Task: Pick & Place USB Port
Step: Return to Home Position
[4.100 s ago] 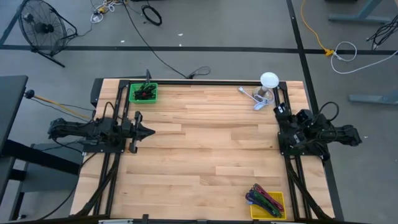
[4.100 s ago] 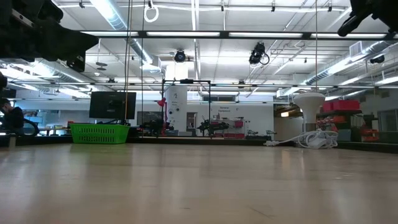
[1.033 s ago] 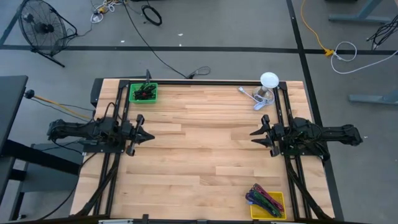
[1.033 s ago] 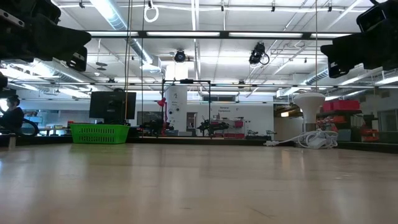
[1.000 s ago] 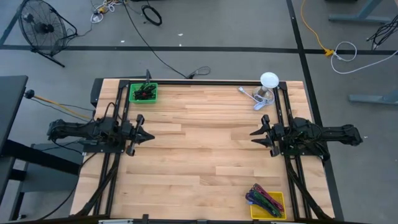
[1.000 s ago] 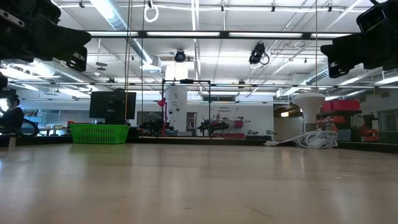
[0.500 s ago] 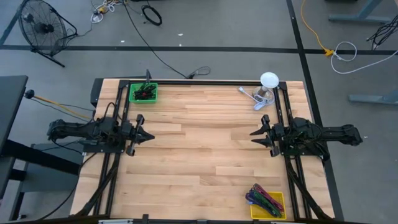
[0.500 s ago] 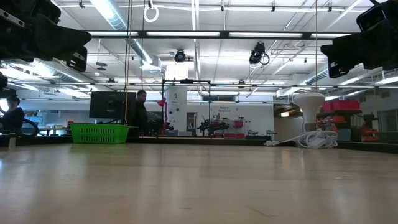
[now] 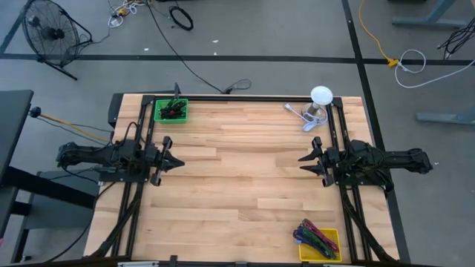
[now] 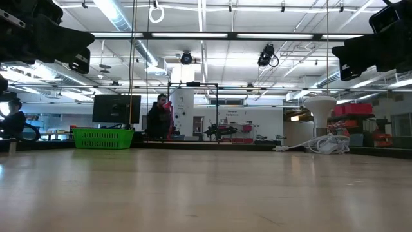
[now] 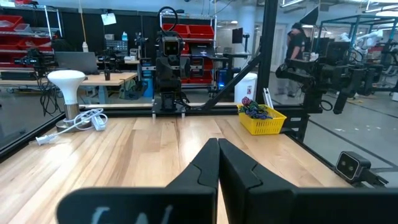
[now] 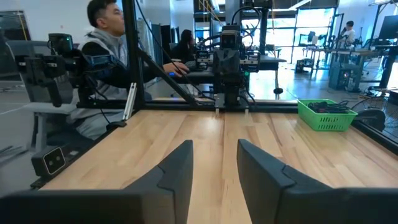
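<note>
A white mushroom-shaped lamp [image 9: 320, 96] stands near the table's far right corner. A white corded plug block [image 9: 306, 119] lies on the wood beside it; it also shows in the left wrist view [image 11: 93, 119]. My left gripper [image 9: 181, 157] hovers shut over the table's left side, pointing right, fingers together in its wrist view [image 11: 217, 146]. My right gripper [image 9: 301, 162] hovers open over the right side, pointing left, with a gap between its fingers [image 12: 214, 152]. Neither is close to the white block.
A green basket [image 9: 171, 110] with dark items sits at the far left corner. A yellow basket [image 9: 319, 241] of coloured cables sits at the near right edge. Bare wood lies between the grippers. People are in the room beyond, one seated [image 12: 102, 56] and one walking [image 10: 156, 119].
My left arm has kept nearly still; my right arm has come down. In the low view a person in the room behind has walked rightward past the green basket.
</note>
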